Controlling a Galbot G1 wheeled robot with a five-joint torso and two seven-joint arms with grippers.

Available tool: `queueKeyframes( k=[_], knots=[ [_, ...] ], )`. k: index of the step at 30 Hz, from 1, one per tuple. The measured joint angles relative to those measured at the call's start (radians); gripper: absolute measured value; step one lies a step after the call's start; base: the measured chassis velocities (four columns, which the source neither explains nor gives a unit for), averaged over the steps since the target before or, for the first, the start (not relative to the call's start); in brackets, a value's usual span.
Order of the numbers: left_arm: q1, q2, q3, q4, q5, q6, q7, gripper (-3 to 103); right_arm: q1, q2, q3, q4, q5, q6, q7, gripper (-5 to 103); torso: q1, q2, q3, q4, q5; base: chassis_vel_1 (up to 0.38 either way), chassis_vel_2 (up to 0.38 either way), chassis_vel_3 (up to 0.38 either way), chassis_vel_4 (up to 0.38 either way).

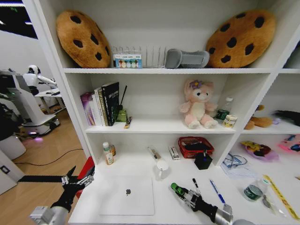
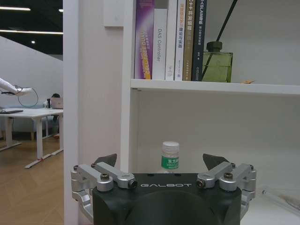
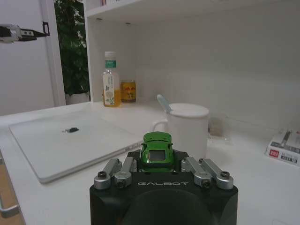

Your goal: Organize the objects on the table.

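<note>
The right tool gripped a green toy car above the tabletop, with the white mug just beyond. The left tool hung spread wide off the tabletop's 9 o'clock edge, holding nothing. Bare tabletop lay between the laptop and the car.

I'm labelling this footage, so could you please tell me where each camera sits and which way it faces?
Head view: on the robot's head, looking down at the table and shelves; both arms show.
Left wrist view: behind the open left gripper, facing the books.
Right wrist view: behind the right gripper, shut on the toy car, facing the mug.
Shared: laptop, mug, juice bottle.
</note>
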Motion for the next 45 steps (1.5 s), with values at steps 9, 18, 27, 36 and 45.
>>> queueKeyframes(
  k=[9,18,27,36,45],
  knots=[
    [-0.003,-0.004,-0.006,-0.015,-0.005,-0.002,0.003,100,-0.073,-0.013,0.129,0.194,0.076,-0.001,0.002,36,0.000,0.000,0.000,-0.0001,0.0001,0.000,0.000,0.000,0.000],
    [-0.001,-0.019,0.001,-0.013,0.006,-0.007,0.006,100,0.107,-0.031,0.173,0.377,0.279,-0.110,0.107,36,0.000,0.000,0.000,0.0000,0.0001,0.000,0.000,0.000,0.000],
    [0.006,-0.037,-0.002,-0.013,0.008,-0.021,0.014,100,0.492,-0.118,0.074,0.403,0.487,-0.271,0.295,36,0.000,0.000,0.000,0.0001,0.0001,0.000,0.000,0.000,0.000],
    [0.002,-0.042,0.006,-0.011,0.015,-0.023,0.015,100,0.680,-0.169,0.038,0.379,0.604,-0.391,0.413,36,0.000,0.000,0.000,0.0004,0.0000,0.000,0.000,0.000,0.000],
    [0.003,-0.042,0.022,-0.003,0.032,-0.025,0.016,100,0.867,-0.168,-0.049,0.313,0.693,-0.635,0.629,36,0.000,0.000,0.000,0.0002,0.0002,0.000,0.000,0.000,0.000]
  ],
)
